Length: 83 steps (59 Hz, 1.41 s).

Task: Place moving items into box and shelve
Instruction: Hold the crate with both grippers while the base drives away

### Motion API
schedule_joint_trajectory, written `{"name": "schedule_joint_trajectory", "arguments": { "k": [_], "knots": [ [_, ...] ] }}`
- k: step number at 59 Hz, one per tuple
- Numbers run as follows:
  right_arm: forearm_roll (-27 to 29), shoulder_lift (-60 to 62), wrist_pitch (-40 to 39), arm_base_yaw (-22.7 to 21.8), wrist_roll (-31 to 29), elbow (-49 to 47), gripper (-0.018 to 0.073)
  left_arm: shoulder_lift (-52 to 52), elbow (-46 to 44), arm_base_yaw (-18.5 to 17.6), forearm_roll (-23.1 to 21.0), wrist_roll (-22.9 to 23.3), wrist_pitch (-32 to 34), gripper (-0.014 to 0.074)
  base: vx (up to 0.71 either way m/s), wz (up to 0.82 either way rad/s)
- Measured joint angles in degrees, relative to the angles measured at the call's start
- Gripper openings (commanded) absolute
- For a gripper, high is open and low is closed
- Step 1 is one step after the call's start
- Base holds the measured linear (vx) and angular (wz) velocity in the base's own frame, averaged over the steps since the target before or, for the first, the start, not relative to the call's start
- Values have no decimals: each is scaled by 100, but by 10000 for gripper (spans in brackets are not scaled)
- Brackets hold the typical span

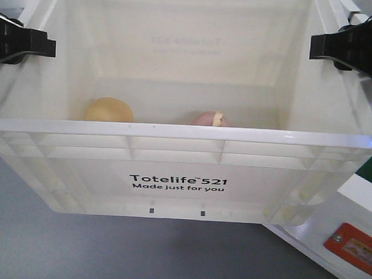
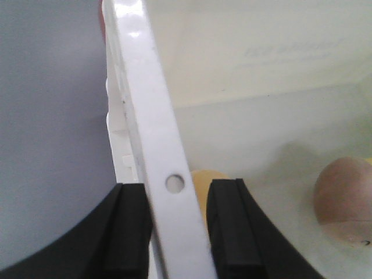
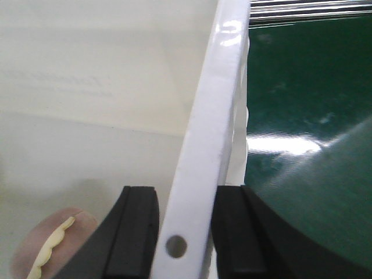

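The box (image 1: 178,183), a large white crate printed "Totelife 521", fills the front view, and both arms hold it by its side rims. My left gripper (image 1: 17,39) is shut on the left rim (image 2: 145,116), with black fingers (image 2: 131,232) on either side of it. My right gripper (image 1: 350,48) is shut on the right rim (image 3: 218,116) in the same way. The two moving items lie on the box floor. One is a tan-yellow bun-like lump (image 1: 109,110) at the left. The other is a pinkish lump with a cream tip (image 1: 210,119) near the middle.
A grey floor (image 1: 76,246) shows under the box's front. The corner of a white unit with an orange-red label (image 1: 351,245) sits at the lower right. A glossy dark green surface (image 3: 308,116) lies outside the right rim, with metal rails (image 3: 308,9) above it.
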State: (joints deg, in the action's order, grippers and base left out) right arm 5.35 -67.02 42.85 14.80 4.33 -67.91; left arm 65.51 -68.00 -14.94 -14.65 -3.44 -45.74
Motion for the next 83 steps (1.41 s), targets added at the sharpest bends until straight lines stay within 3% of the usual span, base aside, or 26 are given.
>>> {"name": "schedule_joint_trajectory", "arguments": {
  "k": [83],
  "knots": [
    [0, 0, 5, 0, 0, -7, -9, 0, 0, 0, 0, 0, 1, -6, -15, 75]
  ]
}}
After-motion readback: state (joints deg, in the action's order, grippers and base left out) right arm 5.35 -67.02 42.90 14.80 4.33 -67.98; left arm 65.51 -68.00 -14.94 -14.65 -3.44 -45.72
